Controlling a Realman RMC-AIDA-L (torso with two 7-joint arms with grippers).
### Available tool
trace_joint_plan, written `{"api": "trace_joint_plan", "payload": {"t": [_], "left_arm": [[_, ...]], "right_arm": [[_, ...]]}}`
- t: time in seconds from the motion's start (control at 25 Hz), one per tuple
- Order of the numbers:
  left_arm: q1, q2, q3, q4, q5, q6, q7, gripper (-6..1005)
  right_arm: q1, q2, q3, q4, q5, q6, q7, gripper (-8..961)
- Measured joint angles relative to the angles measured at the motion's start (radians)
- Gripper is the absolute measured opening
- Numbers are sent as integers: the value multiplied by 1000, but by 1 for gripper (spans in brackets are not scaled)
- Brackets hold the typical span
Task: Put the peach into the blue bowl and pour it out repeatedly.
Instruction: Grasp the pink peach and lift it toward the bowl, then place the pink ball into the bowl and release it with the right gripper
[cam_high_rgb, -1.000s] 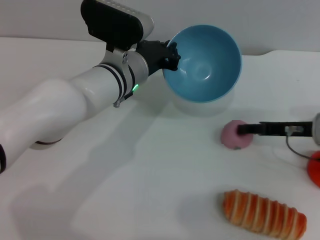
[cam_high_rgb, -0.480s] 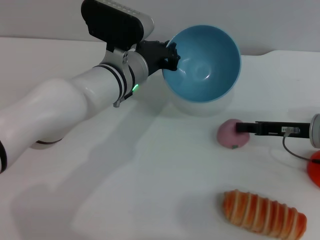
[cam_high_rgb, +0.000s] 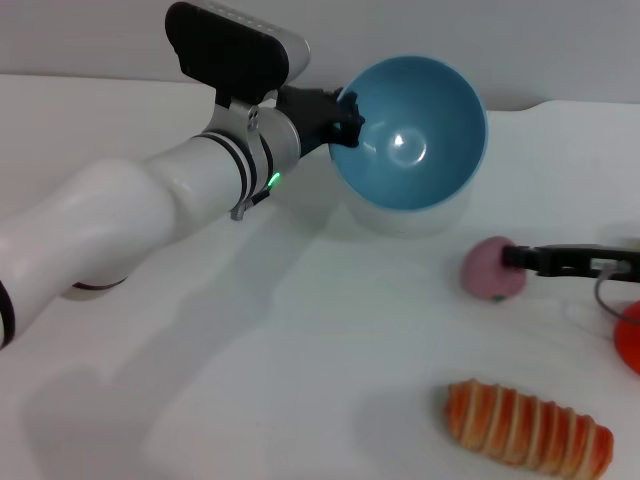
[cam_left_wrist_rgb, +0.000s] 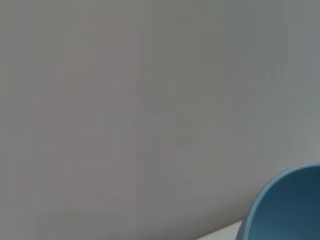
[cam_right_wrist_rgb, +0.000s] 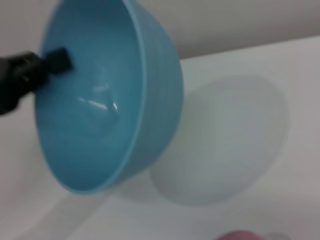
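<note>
The blue bowl (cam_high_rgb: 412, 135) hangs tilted above the table, its empty inside facing the front. My left gripper (cam_high_rgb: 347, 112) is shut on the bowl's left rim. In the right wrist view the bowl (cam_right_wrist_rgb: 100, 100) fills the upper left of the frame, with a left finger (cam_right_wrist_rgb: 50, 62) over its rim. An edge of the bowl (cam_left_wrist_rgb: 285, 210) shows in the left wrist view. The pink peach (cam_high_rgb: 490, 268) rests low at the table, right of and below the bowl. My right gripper (cam_high_rgb: 518, 259) reaches in from the right and is shut on it. A sliver of the peach (cam_right_wrist_rgb: 240, 235) shows in the right wrist view.
An orange-and-white striped loaf (cam_high_rgb: 525, 425) lies on the white table (cam_high_rgb: 250, 380) at the front right. A red-orange round thing (cam_high_rgb: 630, 335) sits at the right edge. The bowl casts a round shadow (cam_high_rgb: 400, 215) under itself.
The peach went slightly left, then back right together with my right gripper. The bowl shifted a little to the right in my left gripper.
</note>
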Motion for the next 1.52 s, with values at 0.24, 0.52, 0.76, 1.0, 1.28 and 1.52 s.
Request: {"api": "trace_joint_plan", "payload": {"t": [0.24, 0.52, 0.76, 1.0, 1.28, 1.52], "left_arm": [[-17, 6, -27, -33, 0, 103, -27, -1], [-79, 8, -90, -118, 10, 273, -77, 0], [-108, 4, -85, -140, 40, 352, -151, 0], [-123, -1, -30, -125, 42, 410, -212, -1], [-125, -2, -1, -118, 40, 403, -226, 0], [-116, 2, -4, -121, 40, 403, -226, -1]], "right_arm": [[-119, 1, 3, -220, 77, -175, -7, 42], [-208, 4, 75, -449, 227, -456, -8, 41], [-180, -1, 87, -442, 289, -525, -9, 41], [-104, -4, 52, -307, 248, -396, -35, 40], [-9, -4, 22, -146, 121, -269, -81, 48], [-13, -2, 33, -138, 132, -271, -108, 128]]}}
